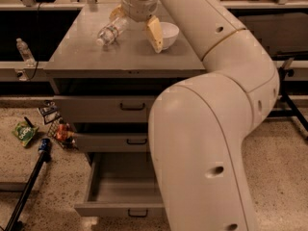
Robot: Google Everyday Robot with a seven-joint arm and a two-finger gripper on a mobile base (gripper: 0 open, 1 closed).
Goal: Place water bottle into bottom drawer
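Note:
The water bottle [110,32] lies on its side on top of the grey cabinet [82,61], cap toward the front left. My gripper [136,24] hangs over the cabinet top, open, with one yellowish finger [154,34] right of the bottle and the other [117,12] behind it; the bottle's far end lies between them. The bottom drawer [118,194] is pulled out and shows an empty grey tray with a small black handle [138,213]. My big white arm hides its right part.
A white bowl [166,34] sits on the cabinet top just right of the gripper. A second small bottle [24,51] stands on a ledge at the left. Snack packets [25,132] and a black pole [26,189] lie on the floor at the left.

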